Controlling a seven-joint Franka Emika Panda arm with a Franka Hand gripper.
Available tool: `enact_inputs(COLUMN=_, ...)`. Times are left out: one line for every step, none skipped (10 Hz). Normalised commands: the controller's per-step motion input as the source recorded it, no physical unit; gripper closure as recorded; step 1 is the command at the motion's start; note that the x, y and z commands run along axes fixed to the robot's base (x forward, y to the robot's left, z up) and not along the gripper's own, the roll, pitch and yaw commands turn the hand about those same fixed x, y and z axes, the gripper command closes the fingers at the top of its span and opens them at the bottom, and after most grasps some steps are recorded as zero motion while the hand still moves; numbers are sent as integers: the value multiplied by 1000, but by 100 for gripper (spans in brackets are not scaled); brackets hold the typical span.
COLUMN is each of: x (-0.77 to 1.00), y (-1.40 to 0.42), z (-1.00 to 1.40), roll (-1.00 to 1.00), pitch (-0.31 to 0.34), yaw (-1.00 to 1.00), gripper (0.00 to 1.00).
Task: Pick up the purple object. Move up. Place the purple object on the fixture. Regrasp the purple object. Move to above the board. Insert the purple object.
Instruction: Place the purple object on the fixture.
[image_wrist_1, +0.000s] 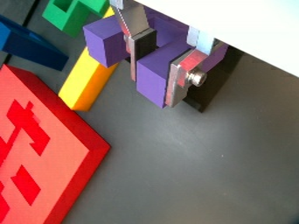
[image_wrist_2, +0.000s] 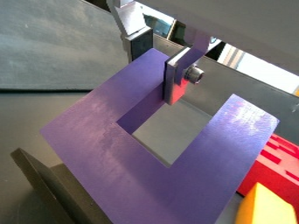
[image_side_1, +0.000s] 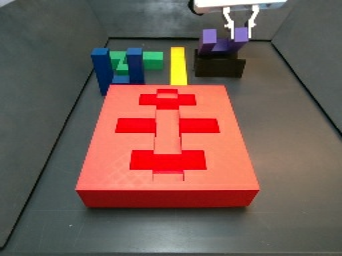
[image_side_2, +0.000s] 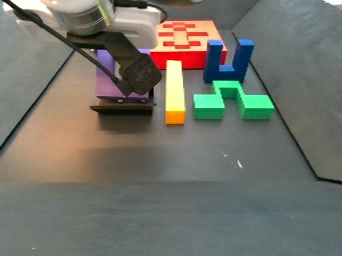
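Observation:
The purple object (image_side_1: 210, 40) is a U-shaped block that is held just above the black fixture (image_side_1: 221, 68) at the far end of the floor. It shows in both wrist views (image_wrist_1: 105, 39) (image_wrist_2: 105, 140) and in a side view (image_side_2: 107, 75). My gripper (image_side_1: 241, 32) comes down from above with its fingers on either side of one prong (image_wrist_1: 156, 83) (image_wrist_2: 156, 74). The pads press both faces of that prong. The fixture's dark body (image_wrist_1: 211, 87) shows under the block (image_side_2: 123, 106). The red board (image_side_1: 221, 150) lies in the middle, with a corner in a wrist view (image_wrist_1: 59, 140).
A yellow bar (image_side_1: 178, 65) (image_side_2: 174, 90) lies right beside the fixture. A blue upright block (image_side_1: 103, 70) (image_side_2: 230, 60) and a green block (image_side_1: 134, 62) (image_side_2: 230, 102) stand beyond the bar. Dark walls bound the floor.

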Motion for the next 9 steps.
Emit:
enact_inputs(x=309, y=0, z=-274, roll=-14, pitch=11, yaw=0, gripper=100)
enact_inputs(x=191, y=0, z=-246, roll=0, pitch=0, yaw=0, gripper=100)
enact_inputs(x=0, y=-74, z=-134, roll=134, pitch=0, yaw=0, gripper=100)
enact_inputs(x=89, y=-194, z=-120, roll=203, pitch=0, yaw=0, gripper=100)
enact_inputs(x=0, y=-140, z=-140, roll=163, pitch=17, yaw=0, gripper=100)
enact_inputs(x=-54, y=-14, z=-134, roll=91, pitch=31, yaw=-29, gripper=100)
enact_inputs(x=-131, y=11, z=-51, roll=0, pitch=0, yaw=-26, gripper=100)
enact_inputs(x=-123, y=140, z=-11, roll=0, pitch=0, yaw=-40, gripper=100)
enact_inputs(x=-229, y=157, z=-9, roll=-71, pitch=0, yaw=-89, gripper=100)
